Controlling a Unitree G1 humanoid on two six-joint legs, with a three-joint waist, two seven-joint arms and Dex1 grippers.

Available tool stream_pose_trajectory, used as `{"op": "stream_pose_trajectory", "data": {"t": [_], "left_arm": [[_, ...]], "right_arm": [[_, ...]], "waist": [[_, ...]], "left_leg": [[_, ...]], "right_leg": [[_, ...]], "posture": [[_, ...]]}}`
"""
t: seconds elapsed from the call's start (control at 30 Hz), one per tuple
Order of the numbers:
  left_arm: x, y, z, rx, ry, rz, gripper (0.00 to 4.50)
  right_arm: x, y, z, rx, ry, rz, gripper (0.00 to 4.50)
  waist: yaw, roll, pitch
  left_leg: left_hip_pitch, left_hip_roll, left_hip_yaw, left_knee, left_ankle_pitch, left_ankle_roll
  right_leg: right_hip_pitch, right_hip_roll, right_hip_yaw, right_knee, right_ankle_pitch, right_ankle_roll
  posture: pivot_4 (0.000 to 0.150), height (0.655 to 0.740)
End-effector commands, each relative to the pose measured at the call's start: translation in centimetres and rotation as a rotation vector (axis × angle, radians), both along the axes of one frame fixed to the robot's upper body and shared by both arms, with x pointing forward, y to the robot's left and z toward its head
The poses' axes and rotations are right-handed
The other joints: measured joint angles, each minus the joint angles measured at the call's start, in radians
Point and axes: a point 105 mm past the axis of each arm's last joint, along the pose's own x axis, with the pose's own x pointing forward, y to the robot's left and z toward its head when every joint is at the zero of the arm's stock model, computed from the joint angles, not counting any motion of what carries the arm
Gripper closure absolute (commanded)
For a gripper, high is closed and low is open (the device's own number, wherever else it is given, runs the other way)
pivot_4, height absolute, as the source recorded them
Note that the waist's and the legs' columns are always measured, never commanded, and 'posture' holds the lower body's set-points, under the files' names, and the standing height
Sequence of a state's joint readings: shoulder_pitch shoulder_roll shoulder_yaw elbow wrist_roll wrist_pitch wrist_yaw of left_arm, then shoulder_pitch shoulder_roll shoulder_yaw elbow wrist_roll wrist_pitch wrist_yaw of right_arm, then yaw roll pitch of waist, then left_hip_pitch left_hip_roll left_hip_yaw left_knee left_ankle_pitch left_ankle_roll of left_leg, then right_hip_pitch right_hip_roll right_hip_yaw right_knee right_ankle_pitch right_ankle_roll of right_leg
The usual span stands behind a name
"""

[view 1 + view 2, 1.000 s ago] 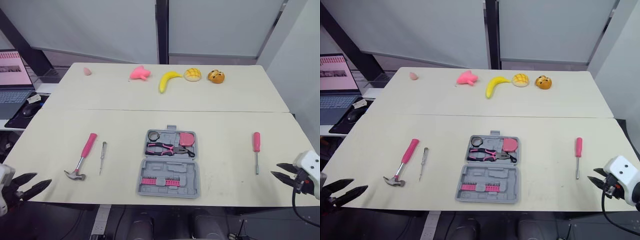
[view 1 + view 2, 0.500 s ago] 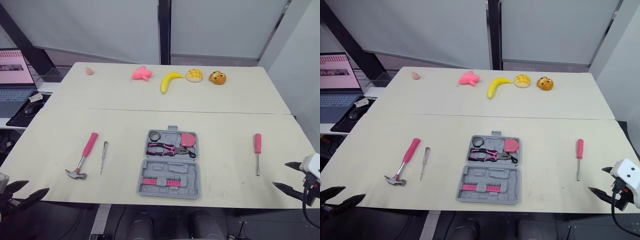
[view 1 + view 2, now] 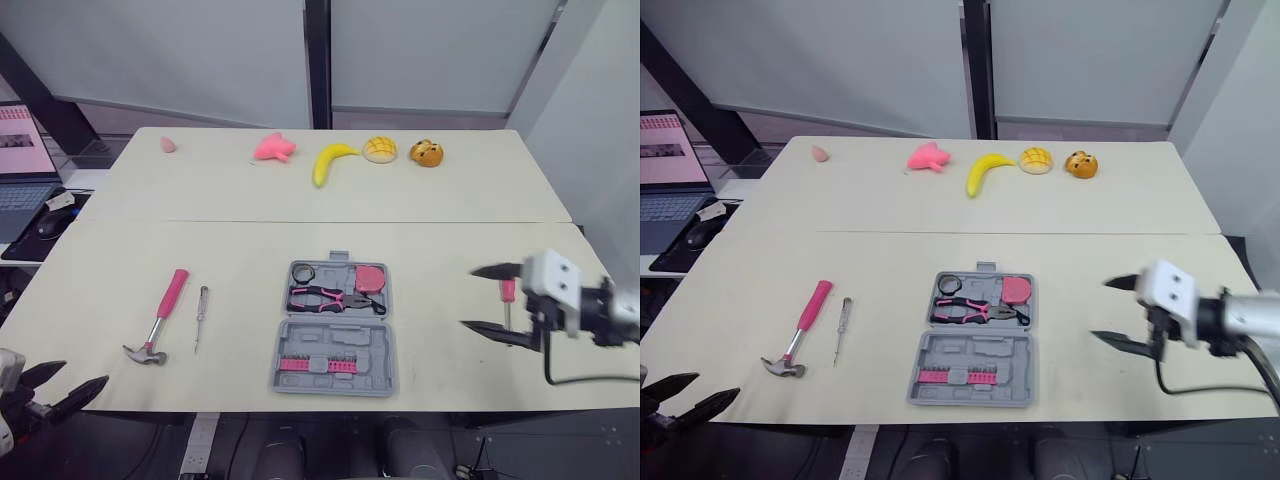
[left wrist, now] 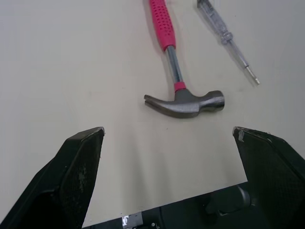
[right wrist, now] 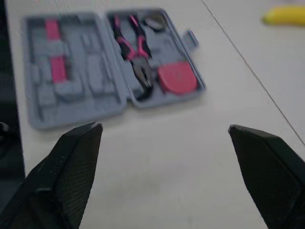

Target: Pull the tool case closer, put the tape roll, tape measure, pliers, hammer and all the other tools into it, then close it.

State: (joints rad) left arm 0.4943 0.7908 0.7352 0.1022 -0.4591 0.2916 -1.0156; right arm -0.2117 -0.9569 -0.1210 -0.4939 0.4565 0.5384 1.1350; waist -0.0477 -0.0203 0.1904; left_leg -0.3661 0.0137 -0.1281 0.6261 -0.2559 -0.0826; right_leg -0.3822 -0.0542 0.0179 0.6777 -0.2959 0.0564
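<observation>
Reaching for the tool case: the right gripper point(image 3: 492, 300), fingers spread wide, hovers over the pink screwdriver point(image 3: 507, 290) — tool case point(image 3: 335, 327) ahead of its fingertips — so it must next go on to the case and grip it.

Matt grey plastic tool case point(image 3: 334, 328), glossy steel hammer point(image 4: 177, 67)

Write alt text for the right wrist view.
The right gripper, open wide, points across the pale table at an open grey tool case. One half holds pink-handled pliers, a pink tape measure and a tape roll; the other, pink bit strips. A banana lies farther off.
</observation>
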Motion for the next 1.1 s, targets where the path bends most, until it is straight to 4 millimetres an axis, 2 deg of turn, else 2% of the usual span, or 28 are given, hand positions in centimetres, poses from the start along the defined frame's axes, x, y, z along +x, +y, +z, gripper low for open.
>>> {"op": "stream_pose_trajectory", "data": {"t": [0.03,0.23,0.37,0.47,0.67,0.93,1.1], "left_arm": [[-0.5,-0.7,1.1,0.012,-0.038,0.025,0.00],[-1.5,-2.6,1.5,-0.017,-0.063,0.058,0.00],[-0.8,-4.9,1.5,-0.060,-0.105,0.087,0.00],[0.5,-6.7,1.4,-0.101,-0.153,0.127,0.00],[5.3,-10.8,1.2,-0.112,-0.251,0.263,0.00],[10.3,-12.3,-0.4,-0.100,-0.213,0.425,0.00],[11.9,-12.6,-2.1,-0.112,-0.140,0.485,0.00]], "right_arm": [[0.2,3.5,1.1,0.043,-0.001,0.124,0.01],[1.7,6.0,2.0,0.047,-0.019,0.212,0.01],[1.9,6.6,1.6,0.039,-0.025,0.248,0.01],[1.8,6.7,1.0,0.028,-0.023,0.254,0.01],[1.6,6.7,0.4,0.014,-0.013,0.255,0.01],[1.5,6.9,0.3,0.008,-0.010,0.255,0.01],[1.5,7.1,0.3,0.004,-0.009,0.257,0.01]], "waist": [[0.003,-0.002,0.000],[0.021,-0.003,0.000],[0.021,-0.003,0.000],[0.021,-0.003,0.000],[0.022,-0.003,0.000],[0.018,-0.003,-0.001],[0.018,-0.003,-0.001]], "left_leg": [[0.000,0.000,-0.001,0.000,0.000,-0.001],[-0.009,-0.001,-0.003,0.001,-0.001,-0.002],[-0.012,-0.002,-0.004,0.001,-0.001,-0.002],[-0.012,-0.002,-0.004,0.002,-0.001,-0.002],[-0.011,-0.002,-0.004,0.004,-0.001,-0.002],[-0.010,-0.002,-0.004,0.005,-0.001,-0.002],[-0.011,-0.003,-0.004,0.005,-0.001,-0.002]], "right_leg": [[0.000,0.000,-0.001,-0.001,0.000,0.000],[-0.005,0.000,-0.002,-0.004,0.002,-0.003],[-0.006,0.000,-0.003,-0.005,0.003,-0.003],[-0.006,0.000,-0.003,-0.005,0.004,-0.002],[-0.005,0.000,-0.002,-0.004,0.005,0.000],[-0.005,0.001,-0.002,-0.003,0.007,-0.001],[-0.005,0.000,-0.002,-0.004,0.007,0.000]], "posture": [[0.150,0.7369],[0.150,0.7369],[0.150,0.7369],[0.150,0.7369],[0.150,0.7369],[0.150,0.7369],[0.150,0.7369]]}}
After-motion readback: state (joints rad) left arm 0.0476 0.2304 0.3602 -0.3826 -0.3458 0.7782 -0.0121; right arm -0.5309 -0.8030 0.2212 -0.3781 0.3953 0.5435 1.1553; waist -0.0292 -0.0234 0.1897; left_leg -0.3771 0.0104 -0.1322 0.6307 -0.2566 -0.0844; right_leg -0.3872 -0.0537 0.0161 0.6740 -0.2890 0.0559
